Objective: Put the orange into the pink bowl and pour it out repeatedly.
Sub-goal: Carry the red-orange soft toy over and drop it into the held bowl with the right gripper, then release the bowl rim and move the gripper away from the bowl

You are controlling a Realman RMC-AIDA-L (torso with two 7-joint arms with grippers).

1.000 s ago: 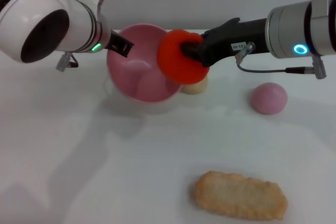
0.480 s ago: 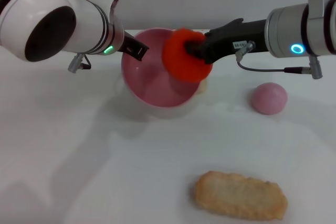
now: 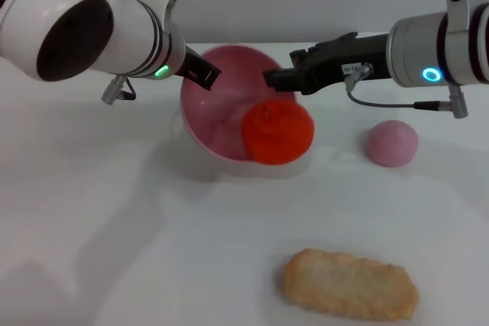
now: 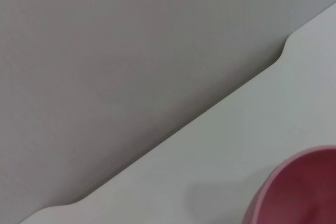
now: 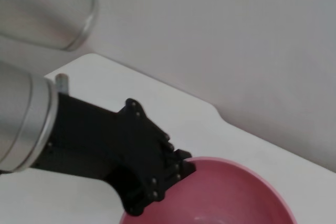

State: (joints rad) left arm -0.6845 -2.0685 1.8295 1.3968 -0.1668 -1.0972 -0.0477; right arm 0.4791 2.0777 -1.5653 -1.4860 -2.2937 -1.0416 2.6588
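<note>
Left pincer [image 3: 205,75] grips the tilted pink bowl [image 3: 218,112] – mouth facing the orange [image 3: 277,130]; right pincer [image 3: 273,79] empty, spread unclear

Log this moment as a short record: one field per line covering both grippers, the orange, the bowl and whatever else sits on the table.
left gripper: shut on the pink bowl's rim, holding the bowl tilted
right gripper: open, empty, just above the orange
orange: free of the gripper, at the bowl's open mouth on its right side
pink bowl: tilted, opening facing the right arm
pink ball: on the table, to the right of the bowl, apart from it
breaded patty: flat on the near part of the table
</note>
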